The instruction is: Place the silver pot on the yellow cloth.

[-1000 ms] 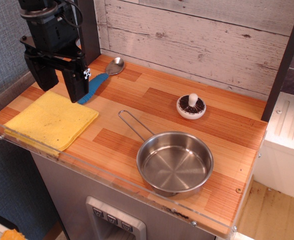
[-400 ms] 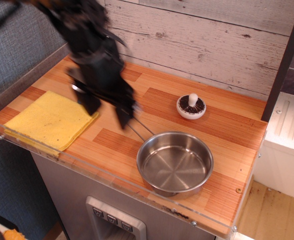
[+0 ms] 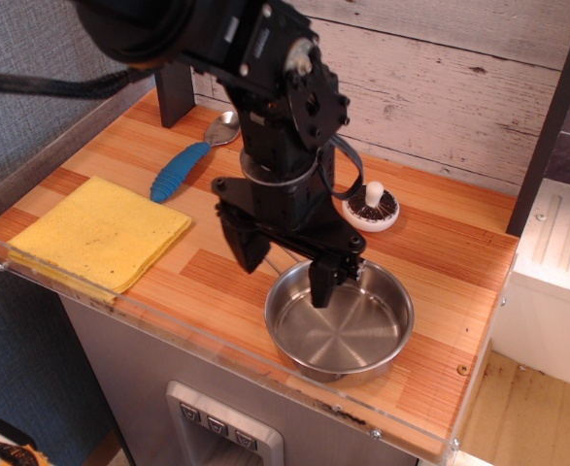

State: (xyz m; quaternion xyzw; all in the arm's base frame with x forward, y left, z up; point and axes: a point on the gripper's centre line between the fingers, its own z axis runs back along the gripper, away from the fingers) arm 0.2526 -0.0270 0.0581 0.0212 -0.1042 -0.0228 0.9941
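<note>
Observation.image: wood-plank counter (image 3: 440, 243), whitewashed board wall (image 3: 440, 87), grey carpet left.

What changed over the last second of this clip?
The gripper swung from above the yellow cloth rightward to the silver pot, jaws open astride its near-left rim, nothing grasped yet. Pot, cloth, spoon and mushroom toy stayed put.

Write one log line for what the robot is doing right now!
phase: reaching for pot | gripper: open, straddling near-left rim of silver pot | pot: on counter, not lifted | yellow cloth: bare, left of pot
</note>
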